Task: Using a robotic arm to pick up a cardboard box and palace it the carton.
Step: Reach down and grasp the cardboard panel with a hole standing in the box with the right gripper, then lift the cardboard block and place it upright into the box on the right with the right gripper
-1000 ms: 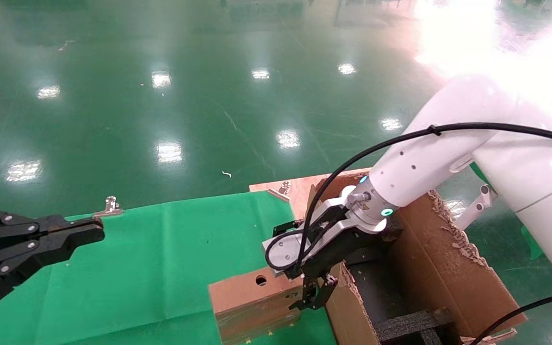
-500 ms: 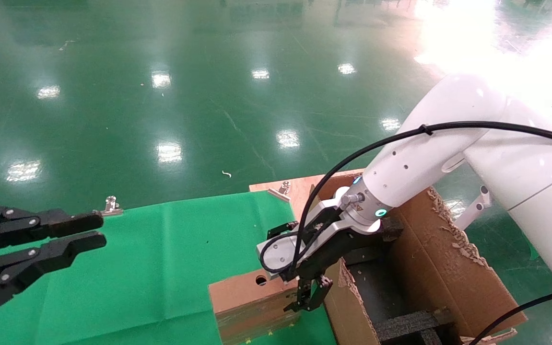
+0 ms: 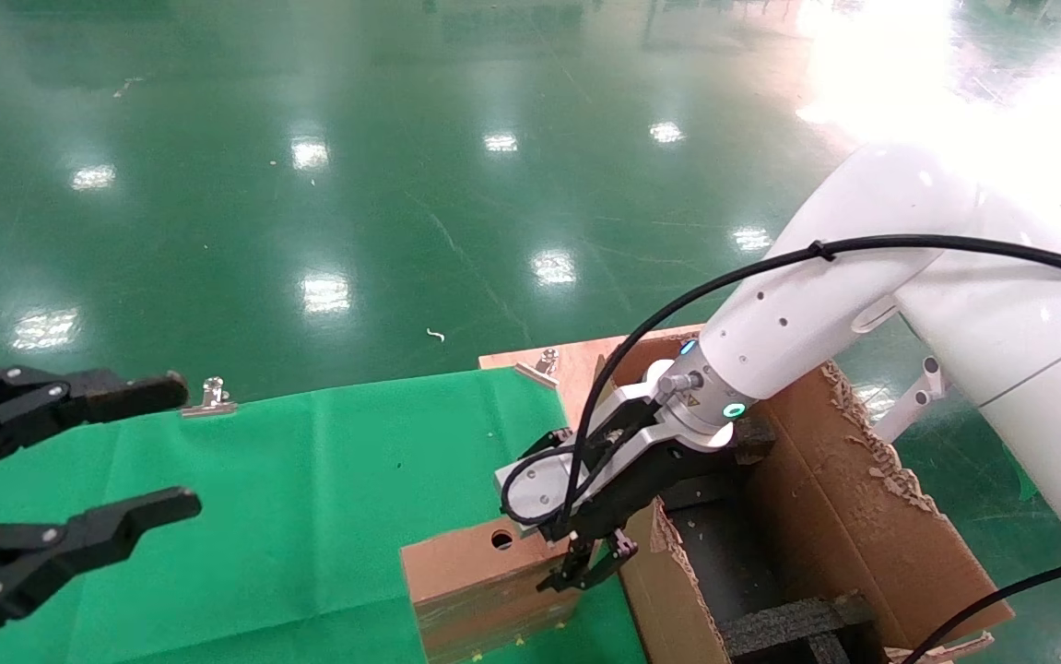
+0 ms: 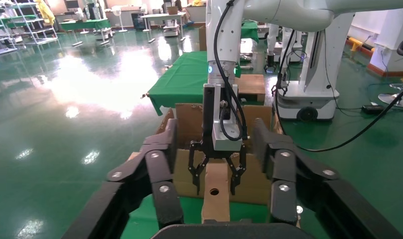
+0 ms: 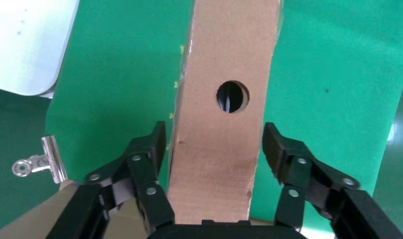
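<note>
The small brown cardboard box [image 3: 479,581] with a round hole lies on the green cloth, its right end against the carton [image 3: 848,516]. The white robotic arm [image 3: 825,304] reaches down over that end. In the right wrist view the box [image 5: 229,50] runs between the fingers of my right gripper [image 5: 214,144], which stands open with a gap of green on each side. My right gripper [image 3: 585,567] sits low at the box's end. My left gripper [image 3: 175,443] hangs open over the cloth at the far left, holding nothing. The left wrist view shows the box [image 4: 214,206] end-on.
The carton has ragged flaps and black foam blocks [image 3: 788,627] inside, and stands on a wooden board [image 3: 576,364]. Metal clips [image 3: 210,398] [image 3: 544,362] pin the green cloth [image 3: 309,516] at the table's far edge. Shiny green floor lies beyond.
My left gripper has gone from nearly shut to partly open. My right gripper has sunk a little lower around the box's right end.
</note>
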`<state>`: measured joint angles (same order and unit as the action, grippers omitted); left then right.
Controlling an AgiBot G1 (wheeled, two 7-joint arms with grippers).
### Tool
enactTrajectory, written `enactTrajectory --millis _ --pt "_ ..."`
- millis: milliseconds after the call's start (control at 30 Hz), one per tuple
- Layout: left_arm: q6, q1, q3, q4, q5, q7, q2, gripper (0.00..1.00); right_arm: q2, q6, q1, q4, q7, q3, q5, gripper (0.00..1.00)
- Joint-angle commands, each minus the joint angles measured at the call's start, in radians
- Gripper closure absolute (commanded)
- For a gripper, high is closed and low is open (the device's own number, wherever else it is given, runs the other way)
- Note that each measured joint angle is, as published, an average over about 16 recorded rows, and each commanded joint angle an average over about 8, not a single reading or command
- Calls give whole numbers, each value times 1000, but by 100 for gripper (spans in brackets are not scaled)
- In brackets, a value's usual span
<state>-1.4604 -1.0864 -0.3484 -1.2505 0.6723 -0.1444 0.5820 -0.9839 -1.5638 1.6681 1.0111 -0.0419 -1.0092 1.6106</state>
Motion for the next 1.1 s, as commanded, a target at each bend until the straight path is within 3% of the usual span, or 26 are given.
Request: enactTrajectory --millis 33,600,1100 --pt "0 0 0 0 0 0 0 0 0 0 0 1 -1 1 0 100" --pt "0 0 0 0 0 0 0 0 10 -1 28 -8 3 5 -12 100" --pt "0 0 0 0 0 0 0 0 90 -23 345 -161 106 2 -131 100"
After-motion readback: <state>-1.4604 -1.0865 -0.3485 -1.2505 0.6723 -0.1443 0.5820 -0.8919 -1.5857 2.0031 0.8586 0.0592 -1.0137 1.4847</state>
